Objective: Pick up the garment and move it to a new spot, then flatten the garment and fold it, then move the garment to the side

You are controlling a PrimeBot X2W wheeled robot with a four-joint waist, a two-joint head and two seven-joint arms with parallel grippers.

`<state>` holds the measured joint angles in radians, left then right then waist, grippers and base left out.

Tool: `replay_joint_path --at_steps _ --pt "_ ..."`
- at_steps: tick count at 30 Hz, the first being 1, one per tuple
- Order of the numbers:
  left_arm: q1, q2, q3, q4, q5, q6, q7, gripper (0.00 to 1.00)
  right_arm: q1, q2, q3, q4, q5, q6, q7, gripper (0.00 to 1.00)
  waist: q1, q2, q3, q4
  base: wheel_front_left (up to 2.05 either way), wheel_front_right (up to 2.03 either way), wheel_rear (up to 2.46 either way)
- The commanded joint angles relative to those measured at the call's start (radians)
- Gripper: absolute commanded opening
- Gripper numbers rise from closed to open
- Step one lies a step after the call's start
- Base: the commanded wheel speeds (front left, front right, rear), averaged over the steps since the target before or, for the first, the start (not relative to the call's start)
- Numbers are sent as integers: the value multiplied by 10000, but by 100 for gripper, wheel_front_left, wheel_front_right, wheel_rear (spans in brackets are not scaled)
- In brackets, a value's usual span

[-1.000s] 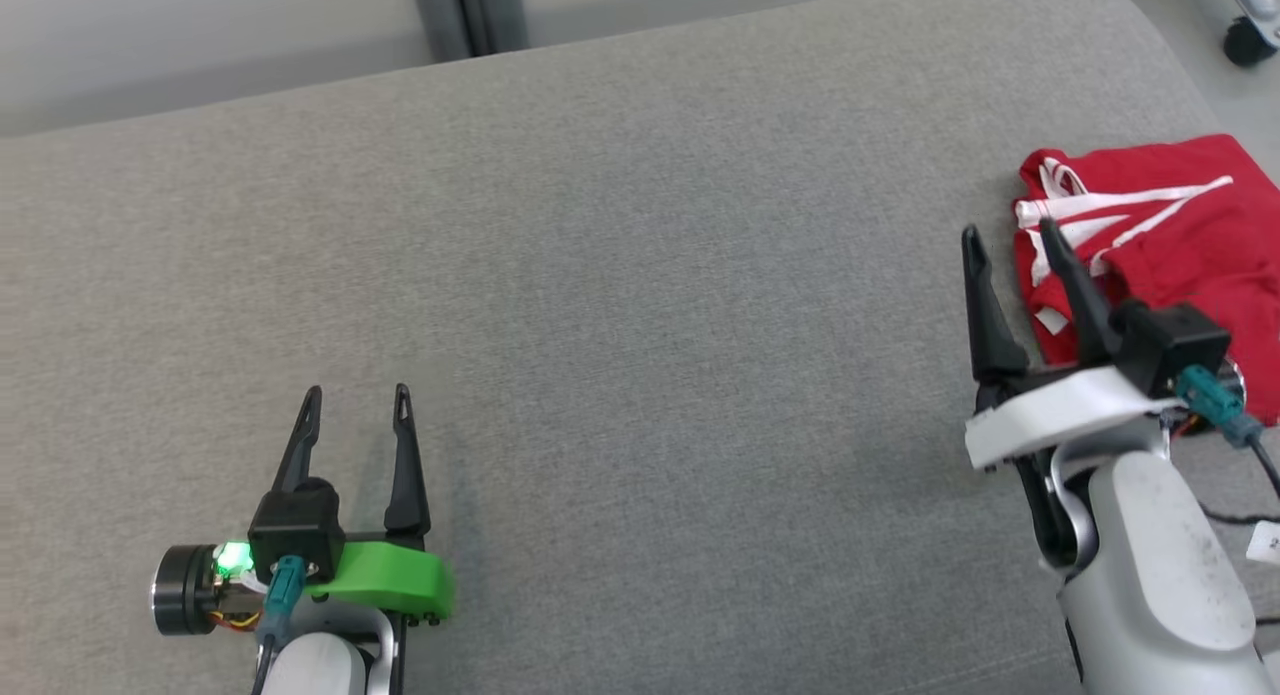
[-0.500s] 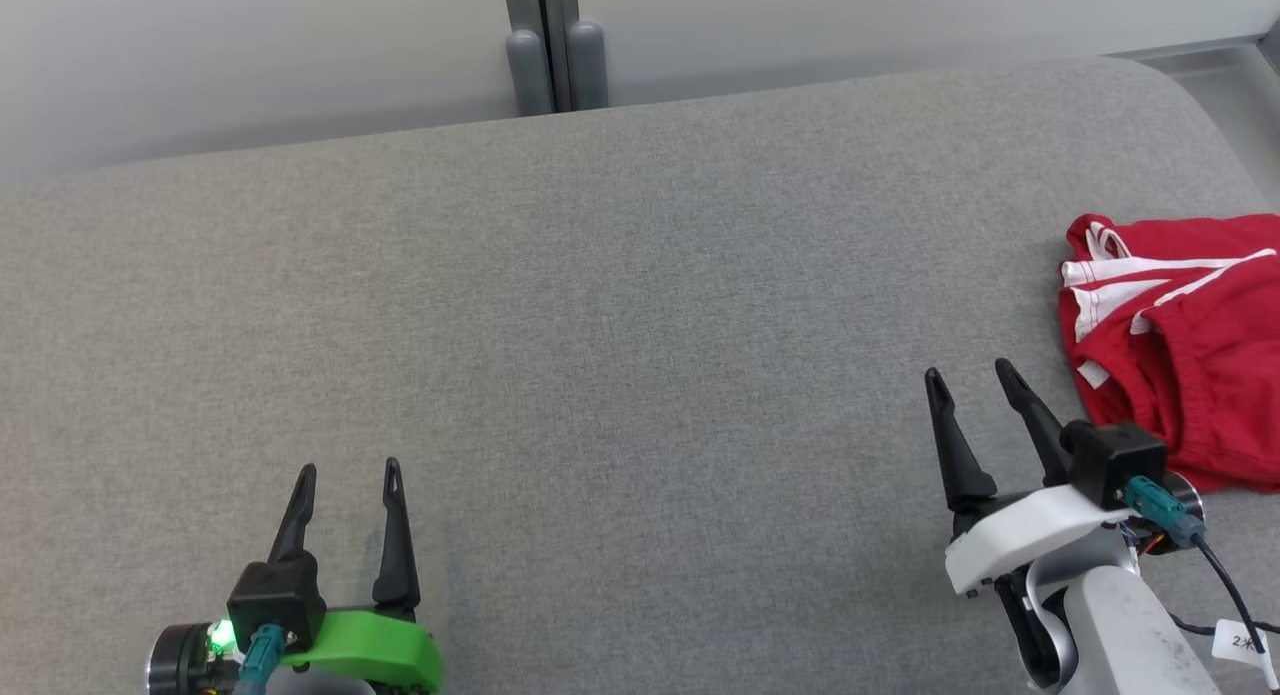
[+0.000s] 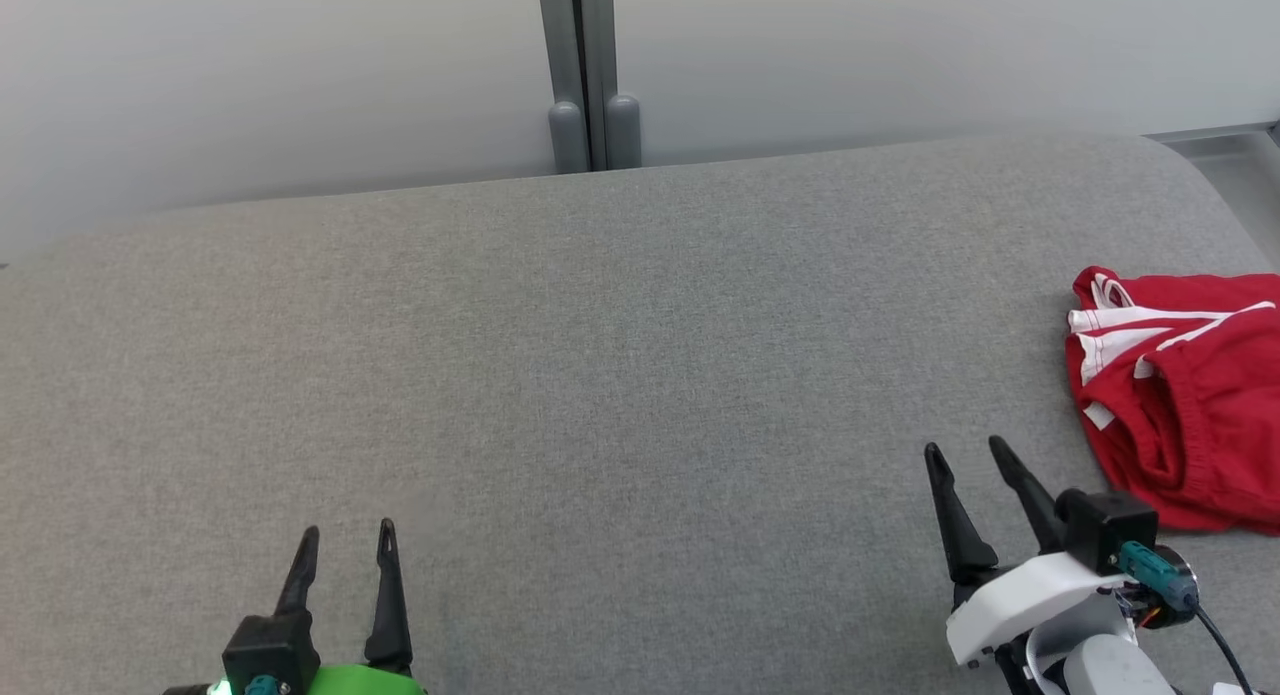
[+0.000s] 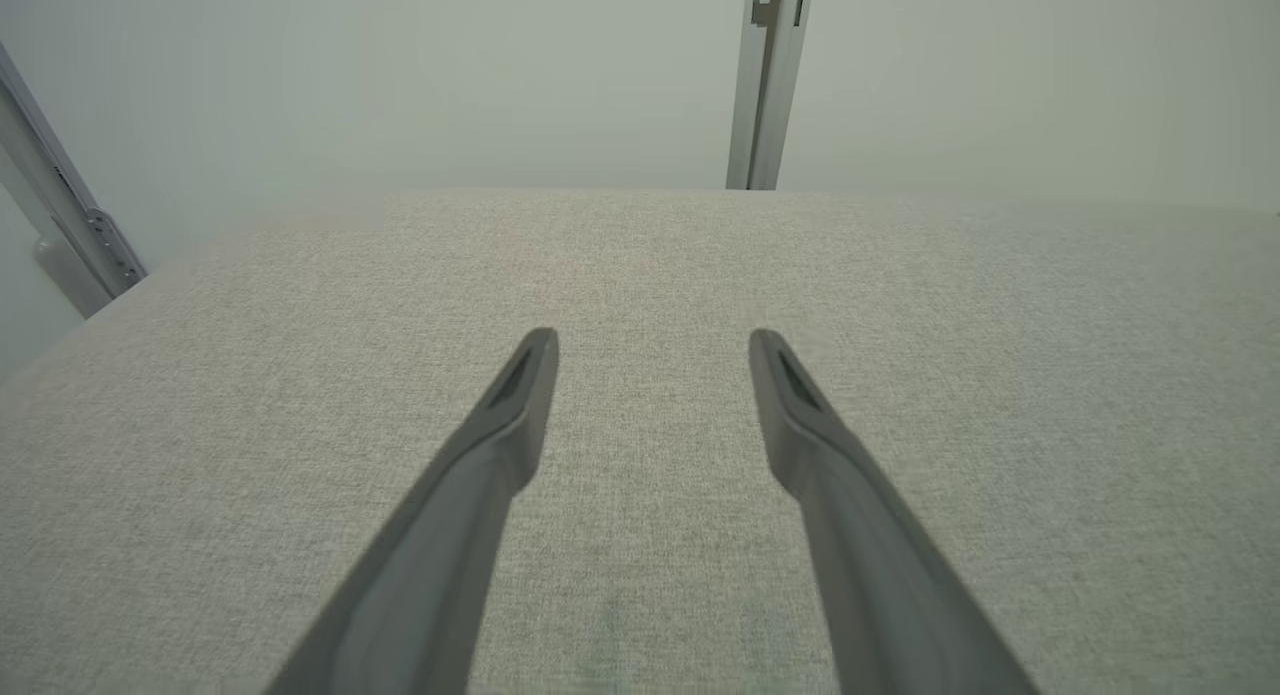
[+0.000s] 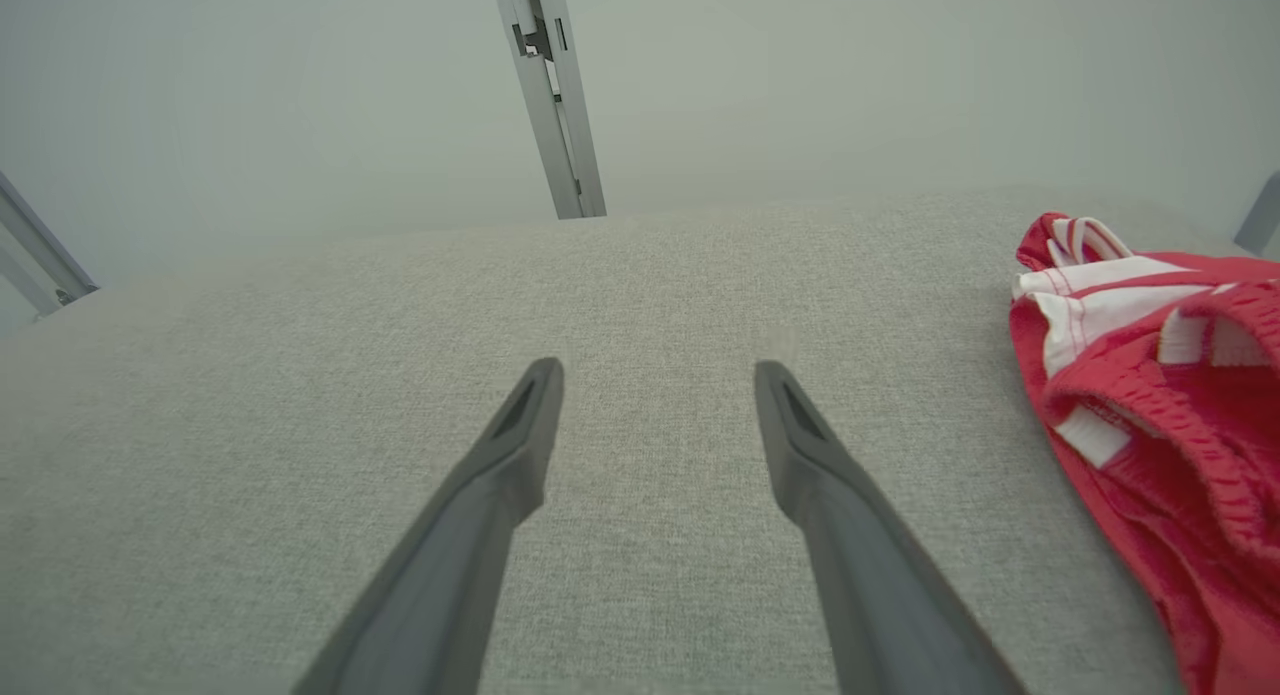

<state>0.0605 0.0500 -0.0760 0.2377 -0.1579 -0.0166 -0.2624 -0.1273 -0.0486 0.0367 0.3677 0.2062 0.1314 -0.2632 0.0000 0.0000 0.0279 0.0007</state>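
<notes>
A red garment (image 3: 1190,395) with white stripes lies folded at the right edge of the grey padded surface (image 3: 600,375). The right wrist view has the garment (image 5: 1170,395) at its right side. My right gripper (image 3: 966,453) stands open and empty, a short way to the left of the garment and apart from it. Its two fingers (image 5: 500,475) point over bare grey fabric. My left gripper (image 3: 347,533) stands open at the lower left, far from the garment, with nothing between its fingers (image 4: 500,445).
A pale wall with a grey vertical post (image 3: 585,75) runs behind the surface's far edge. The surface's rounded right corner (image 3: 1190,165) lies just beyond the garment.
The head camera has tilted up, so the far wall and post now show more. My right gripper has drawn back from the garment's left edge. Both grippers stay open.
</notes>
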Motion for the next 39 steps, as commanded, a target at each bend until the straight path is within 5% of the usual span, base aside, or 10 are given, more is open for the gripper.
replay_joint_path --at_steps 1,39 --pt "7 -6 -3 61 -16 -4 12 0 24 8 -3 54 16 0 6 0 0 0 -1 0 0 0 0" --pt "-720 -16 774 229 -5936 -484 1576 0 177 22 -617 -334 5736 -4 1554 0 0 0 -73 -2 0 0 0"
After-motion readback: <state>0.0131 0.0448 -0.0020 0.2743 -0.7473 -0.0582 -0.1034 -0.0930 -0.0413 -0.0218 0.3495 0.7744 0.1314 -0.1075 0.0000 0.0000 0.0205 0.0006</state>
